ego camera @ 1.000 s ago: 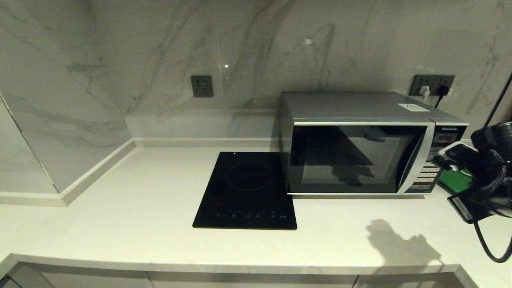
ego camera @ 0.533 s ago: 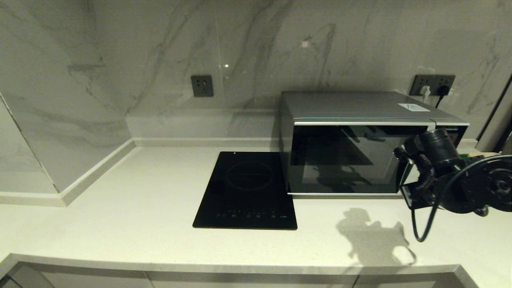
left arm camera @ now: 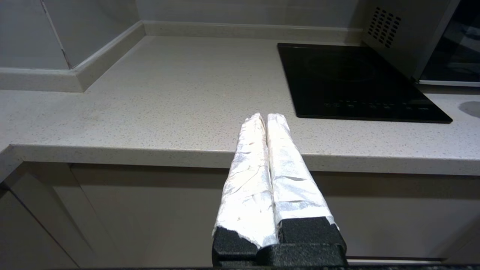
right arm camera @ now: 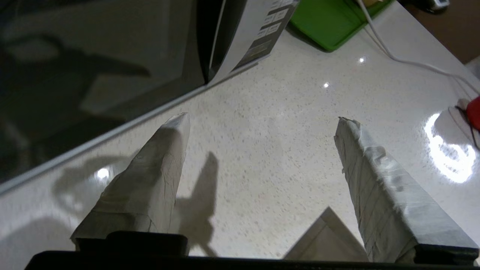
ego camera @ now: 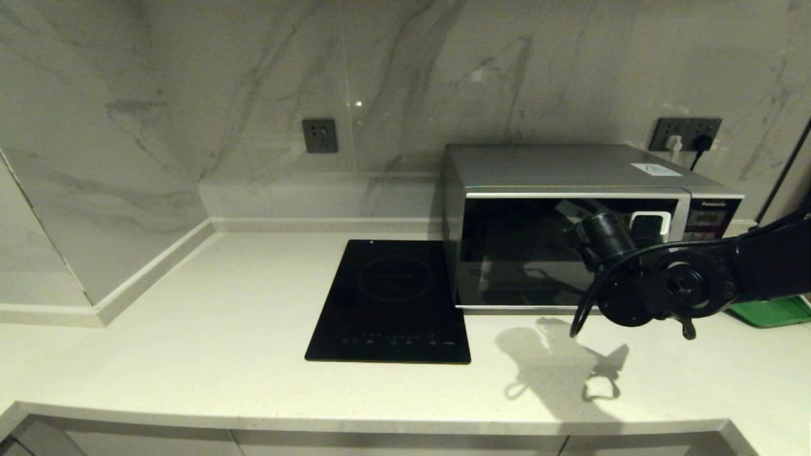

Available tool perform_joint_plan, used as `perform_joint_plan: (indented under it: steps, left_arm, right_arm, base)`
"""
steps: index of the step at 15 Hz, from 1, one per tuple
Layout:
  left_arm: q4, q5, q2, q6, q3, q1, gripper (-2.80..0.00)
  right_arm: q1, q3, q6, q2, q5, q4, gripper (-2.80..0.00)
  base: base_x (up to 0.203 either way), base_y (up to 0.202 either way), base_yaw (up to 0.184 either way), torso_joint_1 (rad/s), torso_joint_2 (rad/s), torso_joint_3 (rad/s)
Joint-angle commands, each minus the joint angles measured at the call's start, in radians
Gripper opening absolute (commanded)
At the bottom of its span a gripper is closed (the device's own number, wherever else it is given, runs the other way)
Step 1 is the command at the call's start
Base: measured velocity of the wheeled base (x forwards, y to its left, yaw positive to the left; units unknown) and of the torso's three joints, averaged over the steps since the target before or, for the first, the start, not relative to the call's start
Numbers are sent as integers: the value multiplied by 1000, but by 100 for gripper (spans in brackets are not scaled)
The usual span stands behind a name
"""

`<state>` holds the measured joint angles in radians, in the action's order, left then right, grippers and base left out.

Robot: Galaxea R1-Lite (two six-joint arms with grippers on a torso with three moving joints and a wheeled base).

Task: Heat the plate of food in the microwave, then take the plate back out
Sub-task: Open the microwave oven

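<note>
Nearest, at the counter's front edge, the left gripper is seen parked with its two taped fingers pressed together on nothing, well apart from the work. Further in, the right gripper is held low over the pale countertop before the microwave, its taped fingers spread wide with nothing between them. From the head view the right arm is seen reaching in from the right, its wrist set in front of the door's lower right part. The relation that matters is judged to be this: the microwave's door is shut, and its curved silver handle strip runs upright along the door's right side, next to the black button panel; that strip lies just beyond and above the open fingers, on the right arm's own side, so the right arm is far the nearer of the two. The grip would probably have to be turned across the strip's upright axis. Beyond, right of the microwave, a green tray is seen. The plate of food is shown in none of the views, so its place cannot be told.
</note>
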<state>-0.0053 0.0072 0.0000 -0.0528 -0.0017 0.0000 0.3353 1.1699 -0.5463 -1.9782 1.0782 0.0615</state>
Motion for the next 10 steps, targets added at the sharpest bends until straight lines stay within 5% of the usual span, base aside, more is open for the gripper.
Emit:
perform_joint_plan:
  steps: [1,10]
  left_arm:
    - [-1,0,0,-1,0,0,-280]
    - [-1,0,0,-1,0,0,-280]
  right_arm:
    - [-4,51,-55,-64,18,0,0]
    - [-120,177,-103,-180,42,8,0]
  base:
    - [0,0,0,0,0,0]
    - [0,0,0,0,0,0]
